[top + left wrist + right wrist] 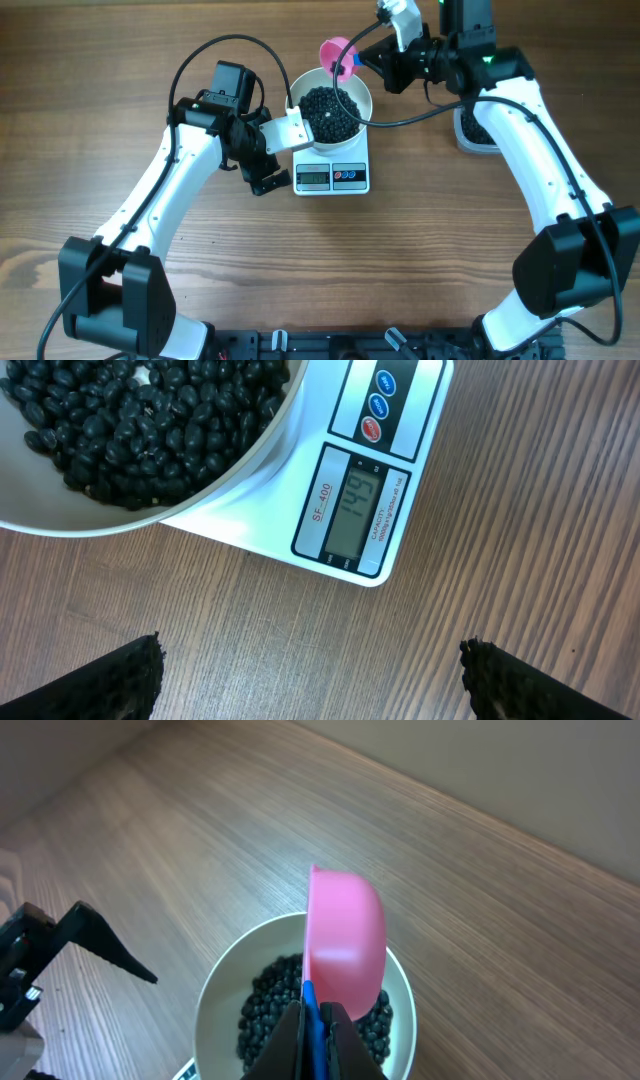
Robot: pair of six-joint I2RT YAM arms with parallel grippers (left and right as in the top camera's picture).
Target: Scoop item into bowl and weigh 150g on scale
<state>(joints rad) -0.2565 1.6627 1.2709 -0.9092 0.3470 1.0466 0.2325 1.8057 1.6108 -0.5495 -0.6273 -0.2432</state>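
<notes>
The white bowl (352, 92) stands on the scale (355, 182) and holds a heap of black beans, the item (330, 112). In the left wrist view the scale's display (358, 510) reads 149, beside the bowl (240, 470) and the beans (130, 420). My right gripper (364, 58) is shut on the blue handle (310, 1015) of a pink scoop (345, 945), which hangs over the bowl's far rim (215, 990); its inside shows in the overhead view. My left gripper (312, 660) stands open over bare wood just left of the scale, with nothing between its fingers (110, 685).
A clear tub (470, 132) with dark beans sits at the right, mostly hidden under my right arm. Black cables loop over the back of the table near the bowl. Wood table all around.
</notes>
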